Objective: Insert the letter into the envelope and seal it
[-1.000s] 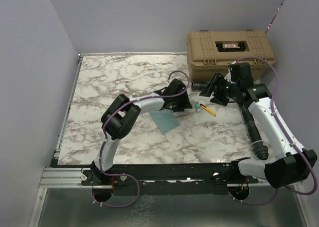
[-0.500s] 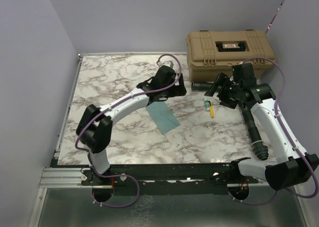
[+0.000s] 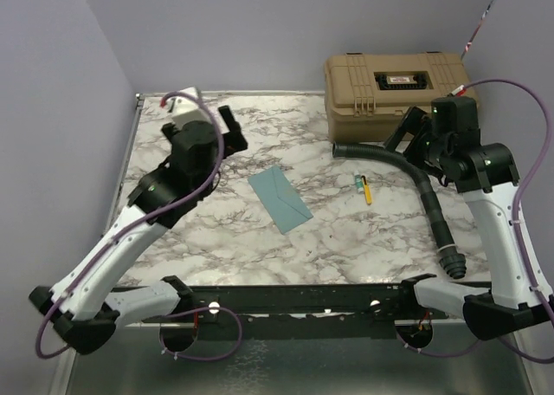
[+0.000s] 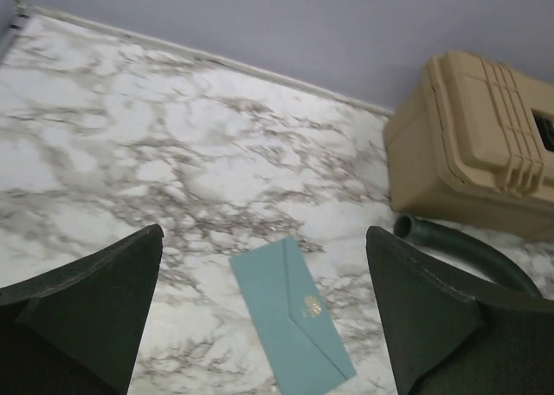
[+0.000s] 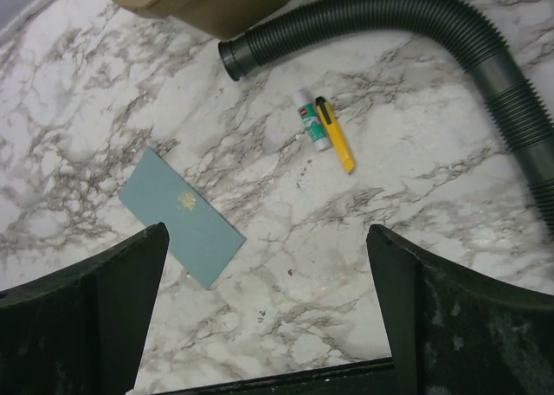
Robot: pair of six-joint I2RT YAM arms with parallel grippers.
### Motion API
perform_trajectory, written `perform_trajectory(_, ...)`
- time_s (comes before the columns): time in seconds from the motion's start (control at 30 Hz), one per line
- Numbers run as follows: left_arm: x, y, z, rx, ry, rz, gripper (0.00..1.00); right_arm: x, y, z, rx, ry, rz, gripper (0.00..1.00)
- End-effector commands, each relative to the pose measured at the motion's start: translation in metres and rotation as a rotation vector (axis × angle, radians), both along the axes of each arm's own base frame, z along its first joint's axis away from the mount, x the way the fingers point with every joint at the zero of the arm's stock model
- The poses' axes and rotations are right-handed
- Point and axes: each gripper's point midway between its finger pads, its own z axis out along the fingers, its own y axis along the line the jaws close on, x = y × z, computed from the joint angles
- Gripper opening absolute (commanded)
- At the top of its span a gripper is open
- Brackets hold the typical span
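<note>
Room: lilac walls [image 3: 260, 31] are closing in the marbled surface [image 3: 346, 239].
Envelope [image 3: 280, 197]: lying flat mid-surface.
Far right: tan case [image 3: 400, 87] sitting.
Left gripper [image 4: 264, 232]: hanging spread.
Right gripper [image 5: 267, 231]: hanging spread.

A tan hard case [image 3: 400, 90] sat at the marble worktop's [image 3: 216, 239] far right corner. A black corrugated hose [image 3: 424, 191] curved from the case's front toward the near right edge. Left of the hose lay a small white-and-green tube [image 3: 356, 184], possibly glue, just beside a yellow cutter [image 3: 367, 191].
</note>
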Motion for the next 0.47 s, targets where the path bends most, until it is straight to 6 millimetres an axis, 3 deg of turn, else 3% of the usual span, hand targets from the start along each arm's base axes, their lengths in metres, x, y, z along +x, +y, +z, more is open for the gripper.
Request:
perform_trajectory(0.0, -0.048, 0.095, 0.020, 0.136, -0.079, 0.246, 0.99, -0.017, -0.036, 0.018, -0.136, -0.027, -0.100, 1.00)
perform_trajectory(0.23, -0.100, 0.153, 0.039, 0.129, -0.163, 0.316, 0.99, -0.028, -0.030, 0.048, -0.119, -0.144, -0.015, 1.00)
perform_trajectory(0.33, -0.112, 0.167, 0.042, 0.137, -0.170, 0.337, 0.99, -0.035, -0.026, 0.059, -0.111, -0.192, 0.027, 1.00)
perform_trajectory(0.43, -0.118, 0.173, 0.043, 0.146, -0.166, 0.348, 0.99, -0.037, -0.024, 0.056, -0.106, -0.181, 0.047, 1.00)
